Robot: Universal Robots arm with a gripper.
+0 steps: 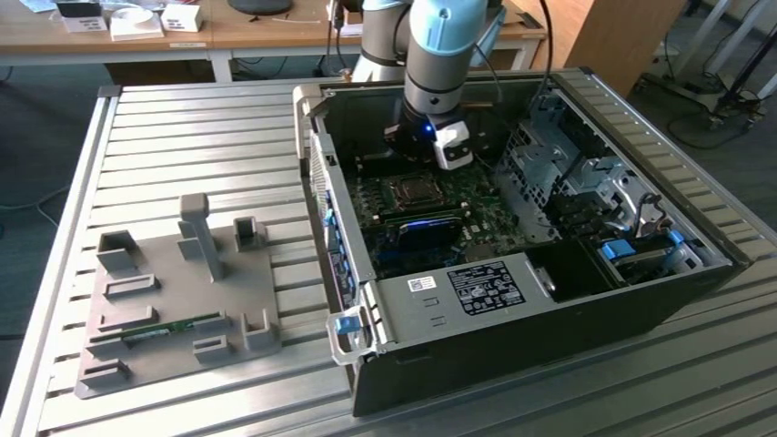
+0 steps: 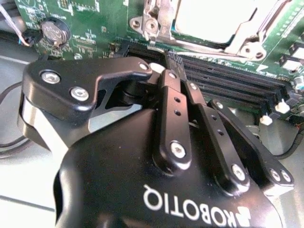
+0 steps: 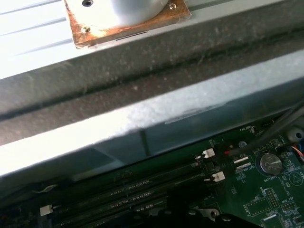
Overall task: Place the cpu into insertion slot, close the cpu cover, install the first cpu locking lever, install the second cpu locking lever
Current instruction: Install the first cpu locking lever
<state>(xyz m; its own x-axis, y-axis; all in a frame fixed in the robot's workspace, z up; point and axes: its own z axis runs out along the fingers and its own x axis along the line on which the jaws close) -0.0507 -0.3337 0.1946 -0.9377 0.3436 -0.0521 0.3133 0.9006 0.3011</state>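
Observation:
In the second wrist view the cpu [image 2: 216, 16] lies in the insertion slot, its bright silver top showing through the window of the cpu cover [image 2: 248, 39], which lies flat around it. My gripper [image 2: 171, 59] hangs just over the long black memory slots [image 2: 228, 78] beside the socket. Its fingers [image 2: 173, 109] are shut together with nothing between them. In the exterior view the gripper [image 1: 420, 155] is inside the open computer case, just behind the insertion slot [image 1: 413, 191] on the green motherboard [image 1: 479, 218]. I can make out a silver locking lever in the second wrist view.
A grey drive cage [image 1: 570, 173] fills the case on the exterior view's right. A labelled grey cover [image 1: 486, 287] is at the case front. A grey fixture plate [image 1: 182, 291] holding a memory stick [image 1: 158, 330] lies on the slatted table. The case wall [image 3: 166, 118] runs close by.

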